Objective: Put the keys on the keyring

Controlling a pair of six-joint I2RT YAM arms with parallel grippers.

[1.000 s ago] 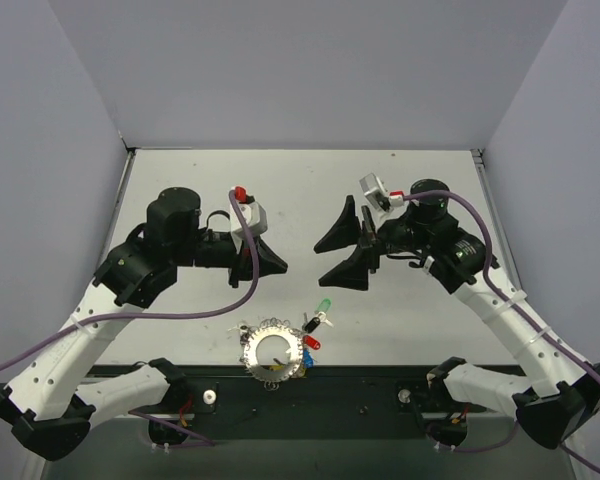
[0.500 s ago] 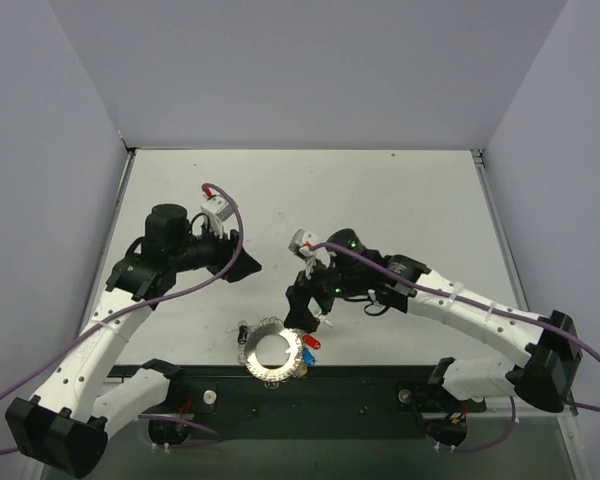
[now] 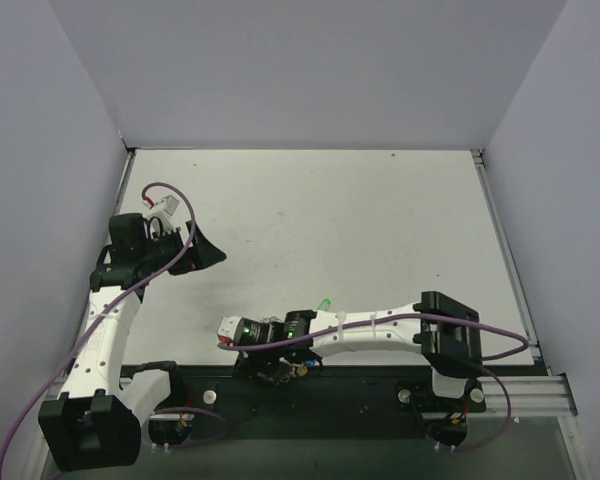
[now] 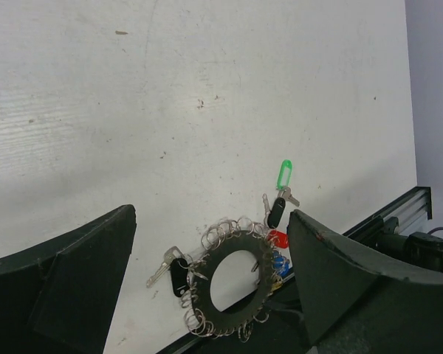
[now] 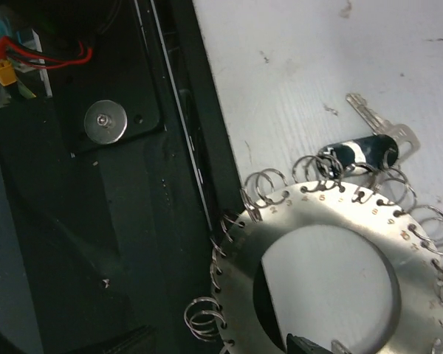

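The left gripper (image 4: 210, 221) has its fingers spread wide, far from the big silvery metal ring with wire loops (image 5: 310, 212). The ring lies just under the right gripper (image 3: 268, 362). Its fingers are partly spread. It is best to go slowly and pinch only the thin rim of the metal ring.

Tiny stamped numbers (image 5: 314, 198), barely legible, edge the keyring (image 5: 236, 295)

The left arm (image 3: 105, 330) and right arm (image 3: 375, 330) share white shell links and black joint housings. A purple cable (image 3: 168, 188) loops over the left wrist, and another purple cable (image 3: 515, 338) trails the right arm, near small green indicator lights (image 3: 290, 322). The left gripper (image 4: 213, 215) has broad, black, wedge-shaped fingers (image 4: 66, 287).
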